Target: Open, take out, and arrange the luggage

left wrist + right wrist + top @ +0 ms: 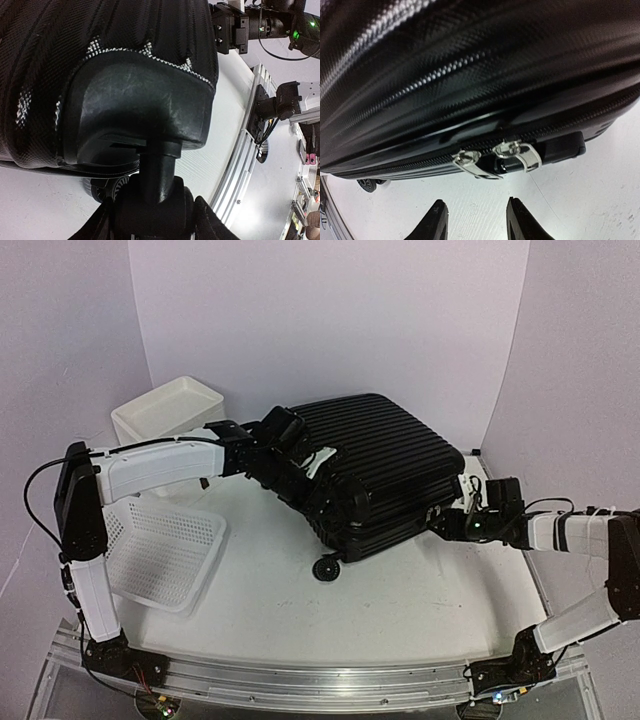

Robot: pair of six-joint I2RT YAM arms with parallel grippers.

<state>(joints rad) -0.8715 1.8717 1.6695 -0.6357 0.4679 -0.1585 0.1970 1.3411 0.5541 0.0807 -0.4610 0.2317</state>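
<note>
Luggage [400, 455] lies closed on the table [420, 610], near the basket [165, 550]. Left claw [155, 222] clamps its corner caster [159, 175]. Right claw [477, 225] hangs half open, empty, just short of the zipper pulls [495, 157].

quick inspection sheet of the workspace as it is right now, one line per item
surface: white table, bare in front of the arms
job's things: black suitcase closed, two zipper pulls side by side on the seam
clutter: white perforated basket front left; white box back left
grippers: left gripper closed on a corner caster; right gripper open, short of the zipper pulls
cables: black cable loops off the left arm, clear of the suitcase
surroundings: plain pale walls; metal rails and lab gear seen beyond the table
</note>
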